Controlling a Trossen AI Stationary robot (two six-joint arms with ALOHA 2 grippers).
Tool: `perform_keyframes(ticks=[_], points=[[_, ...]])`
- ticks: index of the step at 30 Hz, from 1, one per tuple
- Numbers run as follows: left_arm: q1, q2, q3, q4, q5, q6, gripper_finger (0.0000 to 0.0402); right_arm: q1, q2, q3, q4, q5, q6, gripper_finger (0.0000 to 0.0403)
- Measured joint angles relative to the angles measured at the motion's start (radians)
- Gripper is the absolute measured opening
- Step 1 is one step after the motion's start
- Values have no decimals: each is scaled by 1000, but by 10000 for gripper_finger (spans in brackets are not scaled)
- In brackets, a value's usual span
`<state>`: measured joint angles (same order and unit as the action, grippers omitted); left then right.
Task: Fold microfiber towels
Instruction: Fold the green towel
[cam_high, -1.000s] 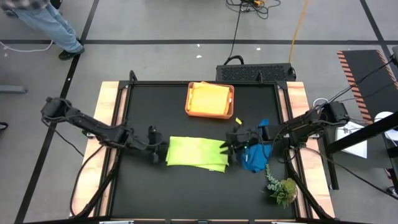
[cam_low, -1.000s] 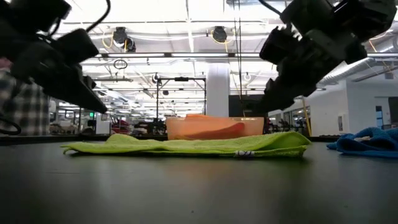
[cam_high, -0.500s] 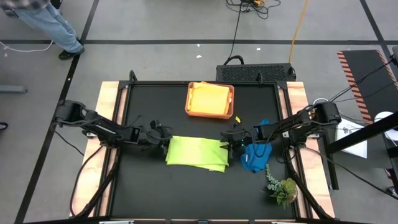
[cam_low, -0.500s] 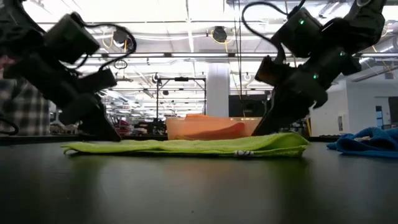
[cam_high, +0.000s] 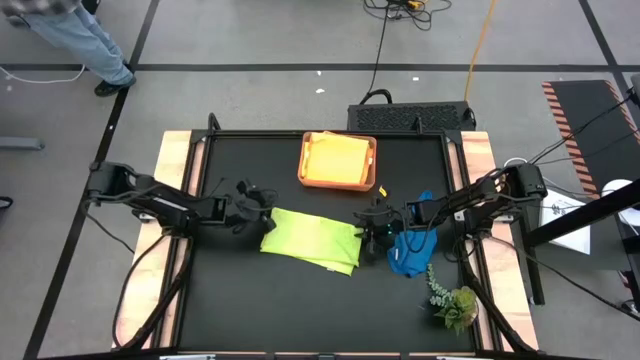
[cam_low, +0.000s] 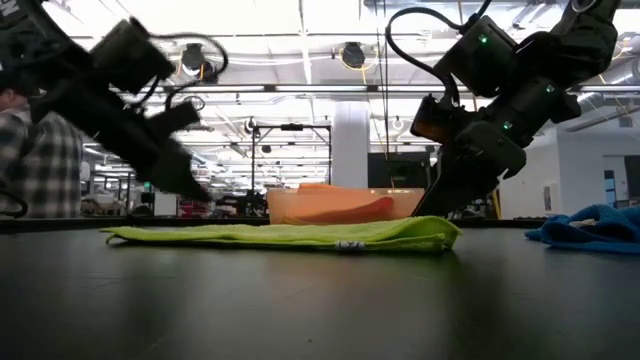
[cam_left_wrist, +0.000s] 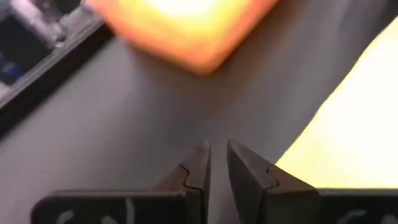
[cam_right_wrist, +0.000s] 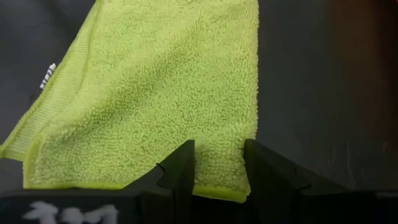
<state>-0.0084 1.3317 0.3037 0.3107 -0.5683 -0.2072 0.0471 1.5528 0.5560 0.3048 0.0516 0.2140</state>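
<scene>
While between both, lime towel (cam_high: 311, 240): right end effector (cam_high: 372, 233) open astride its edge, left end effector (cam_high: 258, 213) closed.

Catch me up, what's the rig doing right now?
Folding towels. A lime green towel, already folded into a strip, lies mid-table. The right gripper is down at its right end, fingers straddling the edge. The left gripper sits at the left end, nearly closed, apparently on nothing. A blue towel lies crumpled at right; a yellow towel sits in the tray.
</scene>
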Motion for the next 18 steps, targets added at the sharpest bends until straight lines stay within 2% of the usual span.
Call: perform_keyframes(ticks=[2,7,18], points=[[-13,-28,20,5,35,3,56,0,0,0,-5,0,7,132],[-91,-43,45,42,224,14,56,0,0,0,10,0,8,132],[-320,-22,44,-28,232,-119,56,0,0,0,22,0,2,132]])
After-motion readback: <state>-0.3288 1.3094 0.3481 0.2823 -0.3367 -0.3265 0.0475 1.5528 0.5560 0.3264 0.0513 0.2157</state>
